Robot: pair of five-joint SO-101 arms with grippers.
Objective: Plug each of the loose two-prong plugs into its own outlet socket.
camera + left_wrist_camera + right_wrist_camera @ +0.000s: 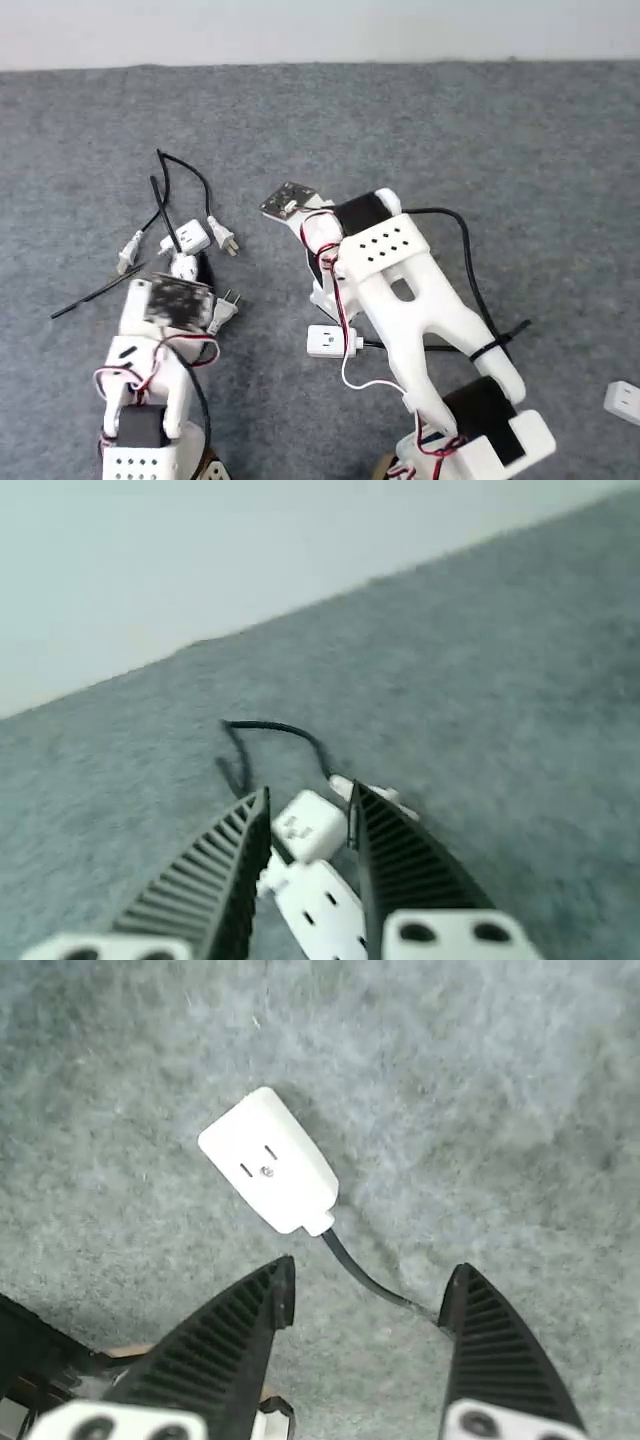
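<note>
A: What has the left gripper [308,793] got?
B: Its jaws stand narrow, holding nothing; the end of a second white socket on the mat touches the cube socket [303,825] just ahead.
A: And the loose plugs?
B: From above, one loose plug [226,240] lies at 3 o'clock of that socket; a second plug [127,251] at 9 o'clock; a third plug [224,311] at 5 o'clock, beside the left arm.
A: The right gripper [372,1268]?
B: Spread wide over the grey mat [500,130], holding nothing; the flat socket [268,1160] lies face up near its tips; its cord [362,1278] runs between the jaws; from above, the right arm [400,290] hides that gripper.
A: Anything else?
B: An edge socket [622,400] at 4 o'clock of the table, cut off by the frame.
</note>
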